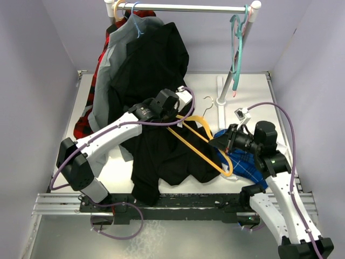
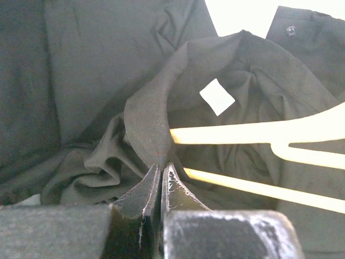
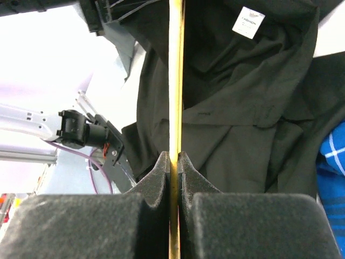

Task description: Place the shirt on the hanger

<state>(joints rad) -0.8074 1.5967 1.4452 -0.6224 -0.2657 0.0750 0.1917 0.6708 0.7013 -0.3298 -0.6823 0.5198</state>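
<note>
The shirt [image 1: 161, 156] lies heaped at the middle of the table [image 1: 248, 91], collar raised toward 12 o'clock. The hanger [image 1: 200, 150] pokes in from 4 o'clock. My left gripper [image 2: 160, 168] is pressed together on the collar's edge, and my right gripper [image 3: 174, 157] pinches the hanger's bar. The risk as I judge it: the thin fold slips from the left pinch, or a hanger arm snags cloth — missing the neck. Only the left wrist view shows the hanger's arms reaching into the collar opening beside the white label [image 2: 216, 96]; from above, my arm hides it.
</note>
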